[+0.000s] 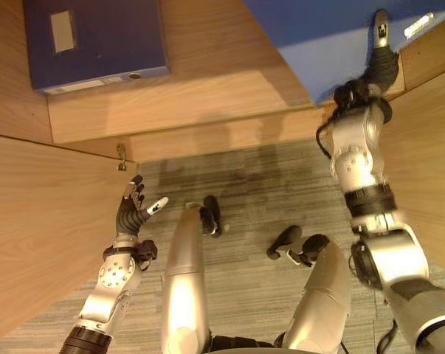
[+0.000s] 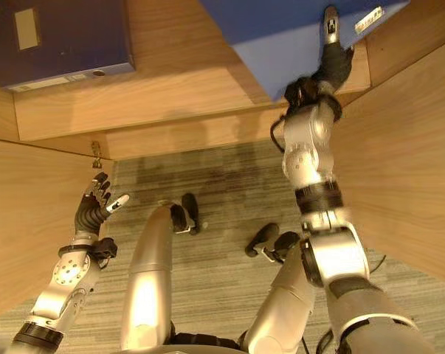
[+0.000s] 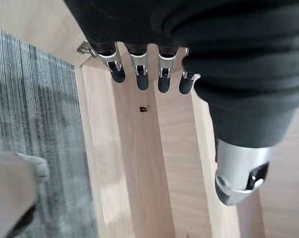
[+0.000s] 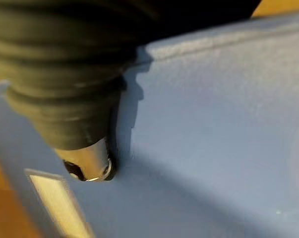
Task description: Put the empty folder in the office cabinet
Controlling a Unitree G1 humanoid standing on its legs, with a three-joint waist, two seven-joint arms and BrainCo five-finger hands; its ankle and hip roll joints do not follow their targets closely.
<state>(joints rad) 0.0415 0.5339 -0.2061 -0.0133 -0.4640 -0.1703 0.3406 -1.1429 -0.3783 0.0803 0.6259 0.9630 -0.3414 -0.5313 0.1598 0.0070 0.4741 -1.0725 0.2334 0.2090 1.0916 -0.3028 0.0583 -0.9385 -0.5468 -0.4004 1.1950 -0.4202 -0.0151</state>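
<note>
A light blue folder (image 1: 325, 37) hangs tilted over the right part of the wooden cabinet shelf (image 1: 207, 96). My right hand (image 1: 375, 66) is raised to it, thumb lying on the folder's upper face near its labelled spine, the fingers hidden beneath. In the right wrist view the thumb (image 4: 89, 163) presses on the blue cover (image 4: 213, 124). My left hand (image 1: 132, 210) is low on the left with fingers spread, open and holding nothing, close to the left cabinet door (image 1: 38, 221). Its fingers (image 3: 139, 74) point along the door's wooden edge.
A dark blue binder (image 1: 89, 40) lies on the shelf's left end. The cabinet's right door (image 1: 429, 162) stands open beside my right arm. A metal hinge (image 1: 122, 156) sits at the left door's corner. Grey carpet (image 1: 244, 169) lies below the shelf.
</note>
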